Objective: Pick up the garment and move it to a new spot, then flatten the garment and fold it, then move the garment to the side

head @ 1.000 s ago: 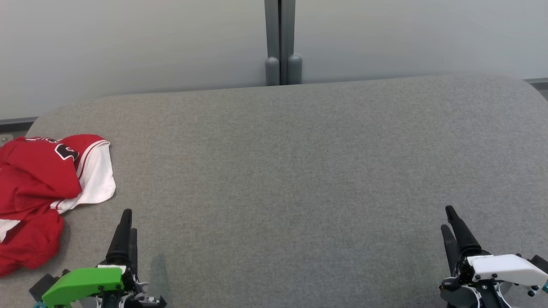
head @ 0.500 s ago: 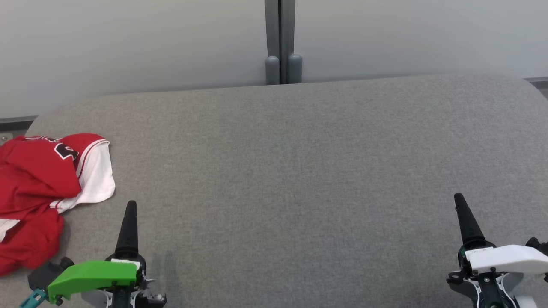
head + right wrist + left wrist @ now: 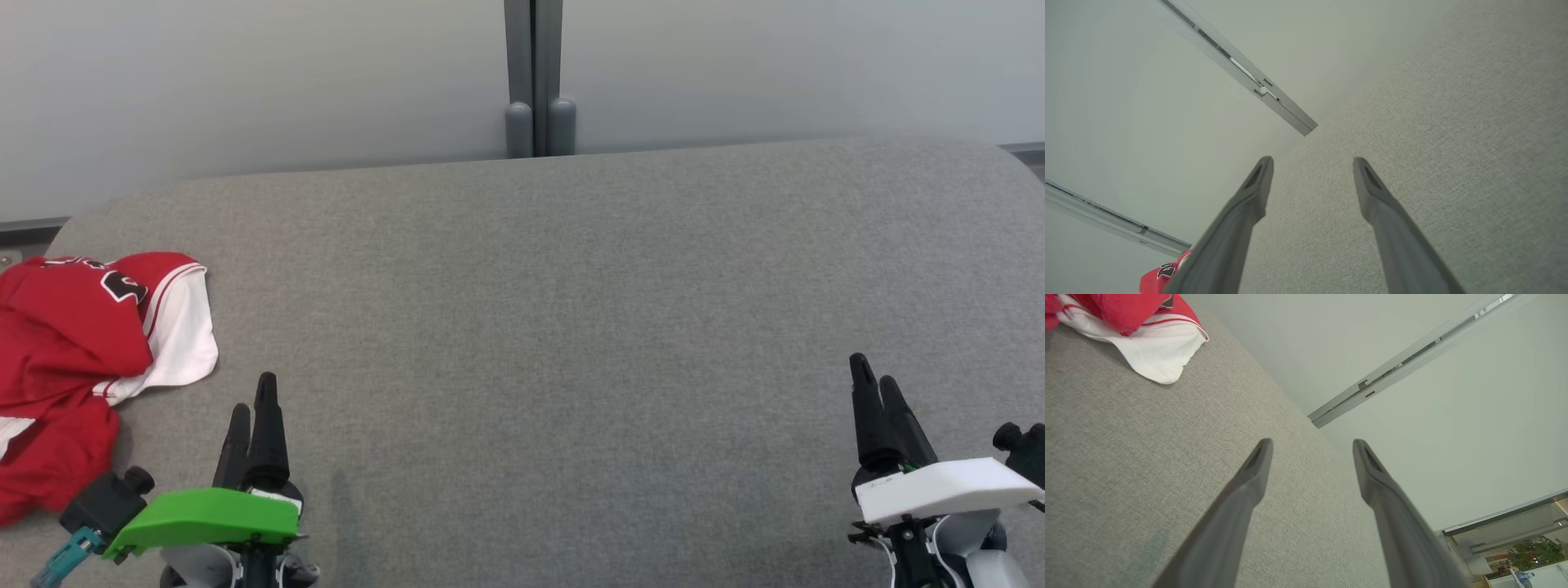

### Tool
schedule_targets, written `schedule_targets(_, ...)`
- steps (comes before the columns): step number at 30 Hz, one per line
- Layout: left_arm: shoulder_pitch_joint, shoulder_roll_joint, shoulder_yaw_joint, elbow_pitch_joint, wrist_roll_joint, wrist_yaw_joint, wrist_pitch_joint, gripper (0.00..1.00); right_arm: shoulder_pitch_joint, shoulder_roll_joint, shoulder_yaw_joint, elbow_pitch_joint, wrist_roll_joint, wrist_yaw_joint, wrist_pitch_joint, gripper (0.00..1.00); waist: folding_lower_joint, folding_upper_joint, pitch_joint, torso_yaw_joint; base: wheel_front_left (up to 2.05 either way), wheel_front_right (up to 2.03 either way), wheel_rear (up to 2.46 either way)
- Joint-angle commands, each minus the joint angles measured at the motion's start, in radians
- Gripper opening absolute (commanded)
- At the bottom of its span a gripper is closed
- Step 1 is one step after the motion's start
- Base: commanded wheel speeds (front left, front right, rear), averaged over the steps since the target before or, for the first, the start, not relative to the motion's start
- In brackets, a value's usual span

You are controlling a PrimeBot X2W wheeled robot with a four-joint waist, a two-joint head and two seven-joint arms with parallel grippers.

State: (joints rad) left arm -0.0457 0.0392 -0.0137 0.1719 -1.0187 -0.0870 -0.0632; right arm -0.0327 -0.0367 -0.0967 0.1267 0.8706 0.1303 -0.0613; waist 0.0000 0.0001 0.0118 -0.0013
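- The pale grey wall (image 3: 245, 82) runs behind the work area; it is made of two panels.
- The table (image 3: 571, 327), covered in grey woven fabric with rounded far corners, stretches across the head view, and most of its surface is bare.
- The red jersey (image 3: 65, 343) lies crumpled at the table's far left edge. It is bunched in loose folds, with a white inner panel turned out toward the table's middle and a black-and-white printed mark on its upper fold. Part of it runs past the left border of the head view.
- The left gripper (image 3: 253, 394) sits at the lower left, just beside the jersey's near edge but apart from it. Its fingers (image 3: 1249, 486) are spread wide and hold nothing, with only grey fabric and wall between them in the left wrist view.
- The right gripper (image 3: 872, 370) sits at the lower right, well apart from the jersey, above the bare table. Its fingers (image 3: 1251, 196) are also released and empty.
- A green cover (image 3: 204, 518) caps the left wrist and a white cover (image 3: 947, 486) caps the right.
- A dark grey post (image 3: 535, 82) stands upright at the seam between the wall panels.
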Motion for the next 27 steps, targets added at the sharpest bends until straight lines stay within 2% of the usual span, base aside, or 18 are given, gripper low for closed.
schedule_targets(1, 0.004, 0.007, -0.004, -0.014, 0.040, 0.004, -0.010, 1.00, -0.002, -0.007, 0.005, -0.024, -0.051, 0.000, -0.011, 1.00, 0.0000, -0.0001, 0.001, 0.000, 0.00, 0.00, 0.00)
schedule_targets(10, 0.023, 0.008, -0.018, 0.025, 0.185, 0.004, -0.042, 1.00, 0.020, -0.009, 0.026, -0.016, -0.220, 0.000, -0.043, 1.00, 0.0000, -0.0001, -0.001, -0.001, 0.00, 0.00, 0.00)
schedule_targets(27, 0.044, 0.010, -0.051, 0.071, 0.371, -0.006, -0.089, 1.00, 0.043, -0.011, 0.050, 0.015, -0.419, 0.000, -0.091, 1.00, 0.0000, -0.0001, -0.007, 0.000, 0.00, 0.00, 0.00)
